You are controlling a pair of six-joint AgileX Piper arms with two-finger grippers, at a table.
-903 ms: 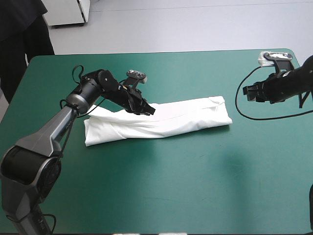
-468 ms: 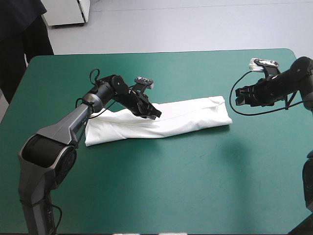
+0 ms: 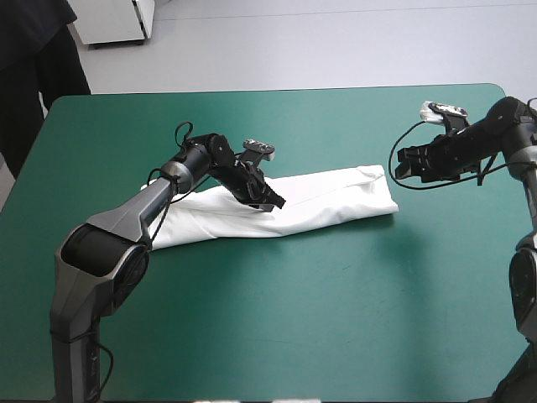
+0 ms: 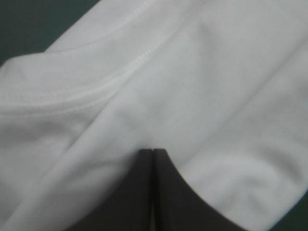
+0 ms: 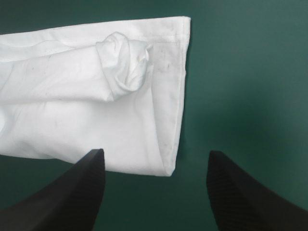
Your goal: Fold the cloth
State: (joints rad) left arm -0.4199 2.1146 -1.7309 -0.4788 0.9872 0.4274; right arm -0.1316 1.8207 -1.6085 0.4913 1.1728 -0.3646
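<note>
The white T-shirt [image 3: 327,201] lies on the teal-green cover as a long folded strip, running left to right and slightly toward the far edge. My left gripper [image 3: 277,201] is low over the strip's middle. In the left wrist view its fingers meet in one point, so the left gripper [image 4: 153,151] is shut, with the T-shirt [image 4: 192,72] filling the view ahead of the tips. My right gripper [image 3: 401,168] hovers just off the strip's right end. It is the right gripper [image 5: 154,187] that stands open, with the T-shirt's [image 5: 72,106] hemmed end and a rolled sleeve ahead of it.
The teal-green cover [image 3: 336,319] runs wide between the strip and the table's near edge. The right edge of the table [image 3: 513,109] lies close behind my right arm.
My left gripper has slid to the right along the strip, still shut. My right gripper has come in leftward, closer to the strip's right end.
</note>
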